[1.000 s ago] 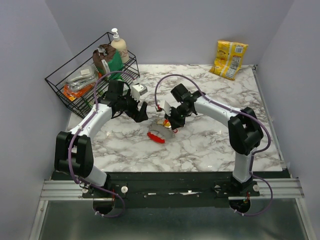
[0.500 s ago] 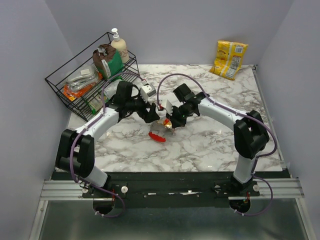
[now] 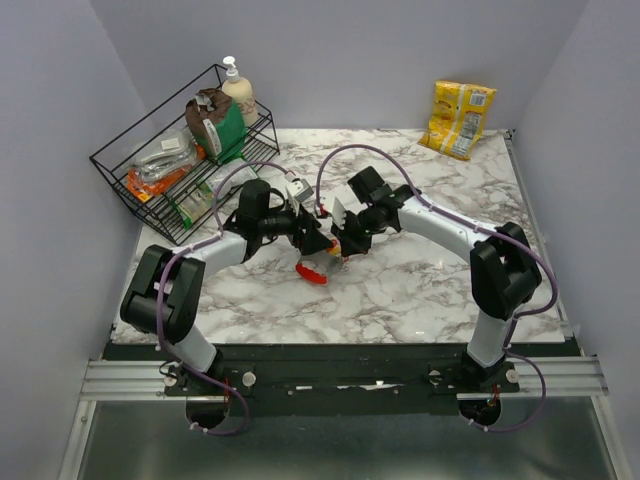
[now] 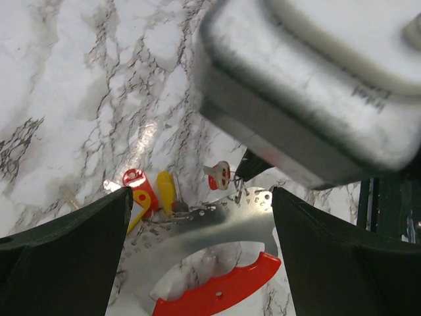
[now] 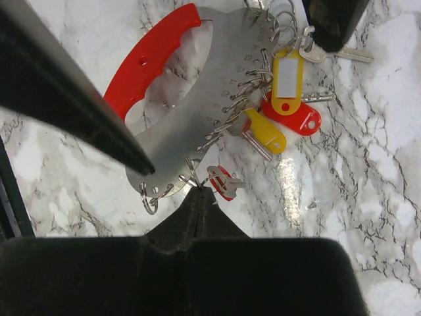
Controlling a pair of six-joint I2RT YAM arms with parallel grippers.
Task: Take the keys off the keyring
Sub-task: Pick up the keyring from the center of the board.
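No legible text in any view. Yellow bag (image 3: 458,118): printed, but too small to read. Bottle (image 3: 238,92) and the packets in the wire basket (image 3: 112,170): labels too small to read. Yellow tag (image 5: 287,74): white insert, no writing shows on it. Grey housing (image 4: 296,118) in the left wrist view: small dark marking near its edge, blurred and unreadable.

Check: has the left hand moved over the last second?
Yes. The left hand has swung right, away from the wire basket, toward the keyring.
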